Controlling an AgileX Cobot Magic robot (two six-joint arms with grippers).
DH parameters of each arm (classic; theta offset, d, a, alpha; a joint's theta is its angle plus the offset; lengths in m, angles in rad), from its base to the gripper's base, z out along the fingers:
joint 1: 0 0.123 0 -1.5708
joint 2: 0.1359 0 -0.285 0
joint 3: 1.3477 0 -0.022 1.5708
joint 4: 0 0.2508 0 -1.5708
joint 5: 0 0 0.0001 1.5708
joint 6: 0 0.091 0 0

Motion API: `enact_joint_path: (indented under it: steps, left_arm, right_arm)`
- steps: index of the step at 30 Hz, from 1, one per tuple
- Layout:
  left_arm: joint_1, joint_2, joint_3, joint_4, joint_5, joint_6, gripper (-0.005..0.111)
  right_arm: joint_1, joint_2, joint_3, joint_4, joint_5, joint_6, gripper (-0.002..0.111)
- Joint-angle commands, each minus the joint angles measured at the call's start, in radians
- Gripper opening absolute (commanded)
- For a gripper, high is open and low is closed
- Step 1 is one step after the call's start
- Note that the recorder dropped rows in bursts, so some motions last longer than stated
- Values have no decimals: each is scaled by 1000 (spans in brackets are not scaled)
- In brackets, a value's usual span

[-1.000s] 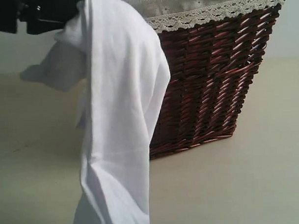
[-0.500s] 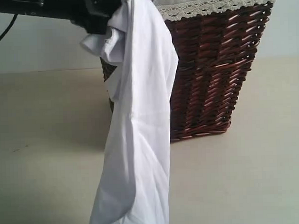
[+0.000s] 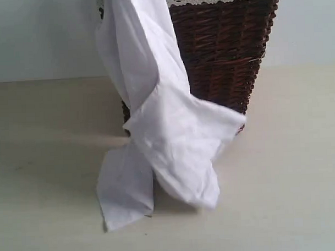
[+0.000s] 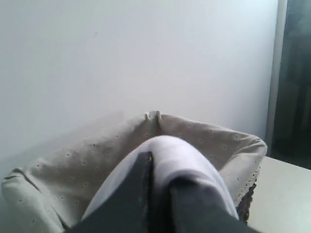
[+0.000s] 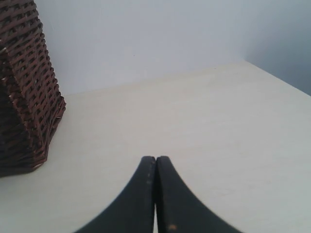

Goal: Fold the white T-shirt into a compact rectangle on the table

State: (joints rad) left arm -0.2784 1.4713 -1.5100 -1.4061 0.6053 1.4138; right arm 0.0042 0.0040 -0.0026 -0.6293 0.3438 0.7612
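Large white cotton T-shirt point(image 3: 173, 136): light, limp, non-fragile; hangs before dark brown wicker basket point(image 3: 225, 52), lower end pooled on cream-beige matte table point(image 3: 291, 198), upper bunch pinched in left gripper point(image 4: 161, 171), right gripper point(image 5: 155, 161) pressed together and empty; likely best retaken at shoulder or hem corners.

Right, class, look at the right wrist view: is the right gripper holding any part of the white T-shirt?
No, the right gripper is shut on nothing, with only the table and the wicker basket in sight.
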Motion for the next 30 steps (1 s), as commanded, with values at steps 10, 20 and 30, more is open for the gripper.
enact_joint_path:
  steps: [10, 20, 30]
  left_arm:
    - [117, -204, -2, 92, 540, -294, 0]
    - [33, -225, -2, -198, 430, -479, 0]
    - [-60, -218, -2, -191, 407, -477, 0]
  right_arm:
    - [-4, -4, 3, -8, -9, -4, 0]
    - [-4, -4, 3, -8, -9, -4, 0]
    - [-4, -4, 3, -8, -9, -4, 0]
